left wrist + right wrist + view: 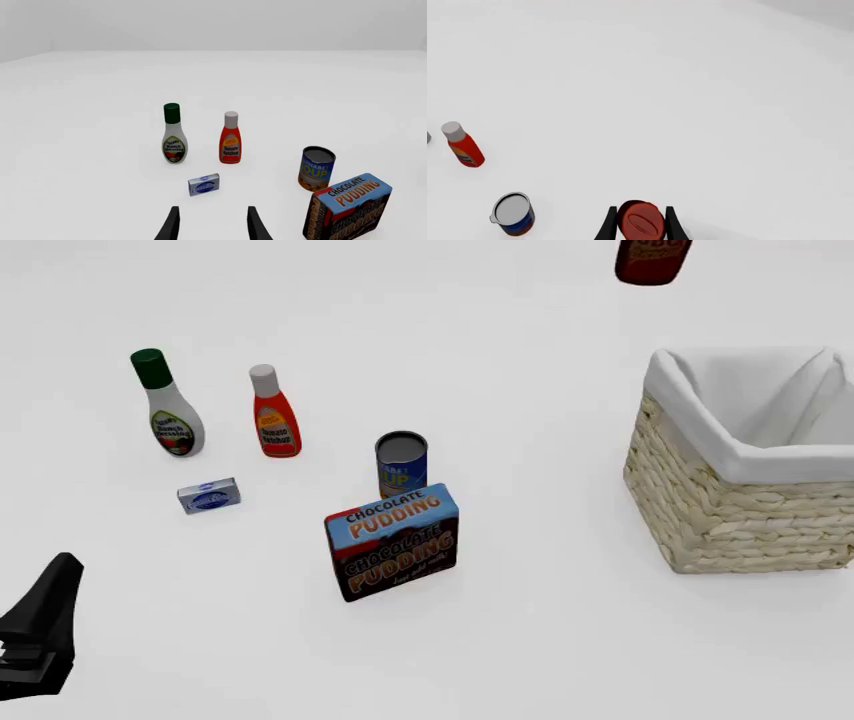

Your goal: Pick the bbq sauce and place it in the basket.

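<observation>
BBQ sauce bottle [642, 222]: clamped between right gripper [639, 225] jaws at red cap, raised off desk [534, 640] at far right, beyond wicker basket [747, 520], likely for carry over rim. Left gripper [212, 225]: jaws parted, grasping nothing, near left.

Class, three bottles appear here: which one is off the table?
The bbq sauce, red-capped, clamped in the right gripper. The ranch bottle and ketchup bottle stand on the table.

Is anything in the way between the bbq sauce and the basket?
Nothing visible is. The bbq sauce sits between the right tool's fingers, beyond the basket in the front view. The basket's top is open, and the other groceries stand off to its left.
</observation>
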`<state>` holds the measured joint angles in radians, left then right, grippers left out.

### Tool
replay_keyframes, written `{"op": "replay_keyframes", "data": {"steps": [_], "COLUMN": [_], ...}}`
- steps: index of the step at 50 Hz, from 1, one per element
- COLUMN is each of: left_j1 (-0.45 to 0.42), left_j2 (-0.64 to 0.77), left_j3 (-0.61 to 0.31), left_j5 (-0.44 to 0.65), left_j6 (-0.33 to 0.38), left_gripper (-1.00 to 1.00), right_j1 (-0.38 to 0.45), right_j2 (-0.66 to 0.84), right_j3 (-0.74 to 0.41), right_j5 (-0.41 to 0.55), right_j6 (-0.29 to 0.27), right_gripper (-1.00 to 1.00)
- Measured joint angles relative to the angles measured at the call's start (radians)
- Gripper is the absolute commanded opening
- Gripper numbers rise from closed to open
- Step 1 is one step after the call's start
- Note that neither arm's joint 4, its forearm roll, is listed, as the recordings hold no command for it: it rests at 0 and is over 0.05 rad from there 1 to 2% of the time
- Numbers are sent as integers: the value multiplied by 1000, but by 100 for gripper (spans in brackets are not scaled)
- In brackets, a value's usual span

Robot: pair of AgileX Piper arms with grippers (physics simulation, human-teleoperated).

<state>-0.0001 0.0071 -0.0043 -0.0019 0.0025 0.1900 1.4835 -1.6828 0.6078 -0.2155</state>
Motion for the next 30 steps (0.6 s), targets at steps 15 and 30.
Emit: {"op": "replay_keyframes", "data": {"steps": [15,30], "left_j1": [0,0], "left_j2": [0,0], "left_j3": [0,0], "left_j5": [0,0], "left_j6": [0,0], "left_gripper": [100,100], "right_j1": [-106,-214], "right_j2": [-81,-158], "right_j3": [84,183], "right_j5": [-12,-36], "right_j6": [-7,-14], "right_gripper": [-100,-100]}}
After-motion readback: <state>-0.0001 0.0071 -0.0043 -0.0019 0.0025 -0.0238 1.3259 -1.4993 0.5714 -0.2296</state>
